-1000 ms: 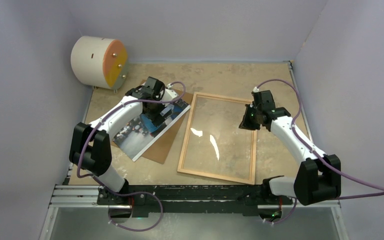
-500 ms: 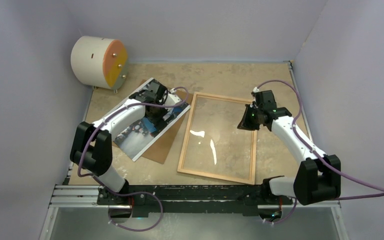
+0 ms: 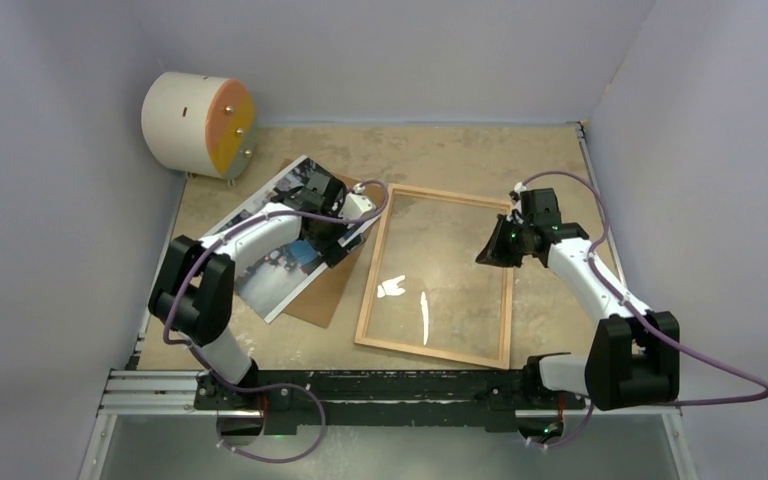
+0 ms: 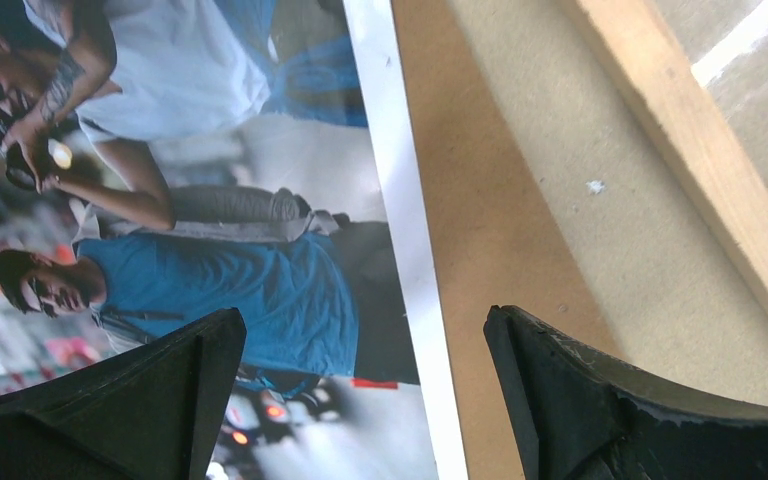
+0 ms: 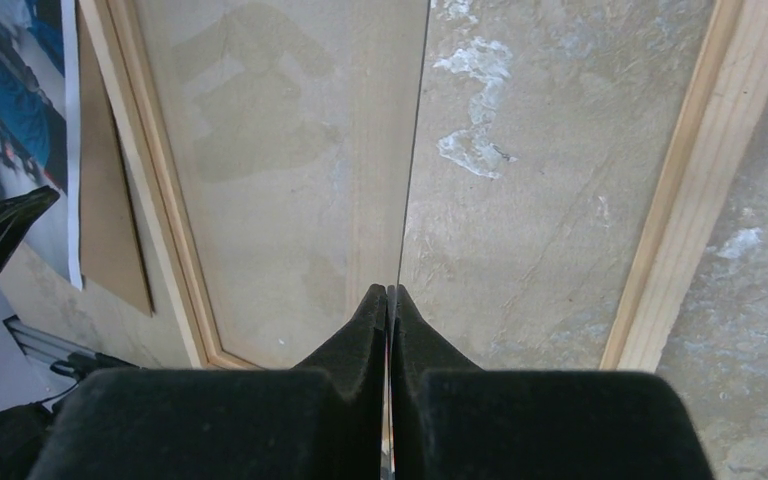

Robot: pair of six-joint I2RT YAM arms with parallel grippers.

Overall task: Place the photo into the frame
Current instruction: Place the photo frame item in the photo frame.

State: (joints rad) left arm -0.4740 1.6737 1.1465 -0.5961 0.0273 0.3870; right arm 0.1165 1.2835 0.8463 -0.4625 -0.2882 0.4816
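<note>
**A:** Where is the photo at this moment?

**B:** The photo lies face up on the left half of the bench, on top of the brown board. Its long side is near the frame but apart from it, so it is not yet inside.

**A:** And our grippers?

**B:** Our left gripper hangs low over the white border of the photo with its fingers spread wide. One finger is over the print and the other over the board, and it holds nothing. Our right gripper is clenched near the right rail of the frame. In the wrist view a thin line runs out from between its fingertips, so we judge that it pinches the edge of the pane.

**A:** What is in the frame?

**B:** Only the pane, and through it we see the bench surface. The drum in the far left corner lies on its side, and we cannot tell what it holds.

**A:** What can go wrong from here?

**B:** The photo is flat and glossy, so our fingers may slide over it or catch the board together with it. A hard pinch can crease the print. The pane is thin and smooth, so it can slip from the right fingers and drop onto the frame. Also, if we drag the photo across, its corner may hit the left rail.
</note>
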